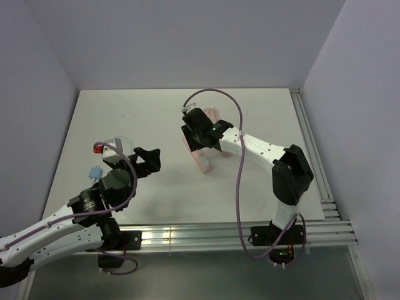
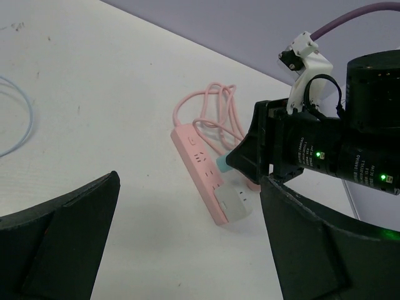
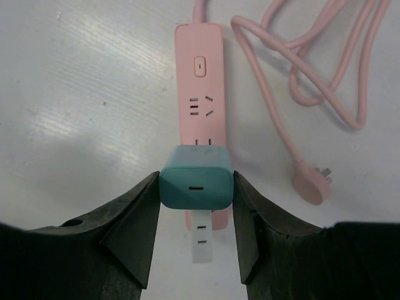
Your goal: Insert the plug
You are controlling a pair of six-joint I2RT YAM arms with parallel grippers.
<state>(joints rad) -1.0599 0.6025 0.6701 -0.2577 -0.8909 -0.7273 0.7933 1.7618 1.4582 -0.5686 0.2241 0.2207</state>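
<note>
Left gripper (image 1: 149, 161): on the left side of the pink power strip (image 1: 203, 159) and apart from it. The left wrist view shows its two black fingers (image 2: 69, 237) spread wide with nothing between them.

Right gripper (image 3: 195, 182): directly over the power strip, reaching it from the right side. Its black fingers (image 3: 140, 219) are pressed against the two sides of the plug, holding it fast.

Plug (image 3: 195, 169): a small teal block with rounded corners. A slot-shaped port faces the right wrist camera. It is over the middle of the strip, above the sockets. The pictures do not show whether it touches the strip or has entered a socket. From the left wrist, only a teal corner (image 2: 222, 164) shows past the right gripper's finger.

Power strip: long and pink, lying flat. Its rocker switch (image 3: 199, 65) is at the far end, with socket openings between the switch and the plug. The end nearest the right gripper looks whitish.

Cord (image 3: 325, 81): pink, in loose loops beside the strip's far end. Its flat pink wall plug (image 3: 312, 184) lies on the table, to the strip's right in the right wrist view.

Thin pale wire (image 2: 28, 119): curves on the table well to the left of the strip.

Table (image 1: 156, 119): white, under the strip and all the rest.
</note>
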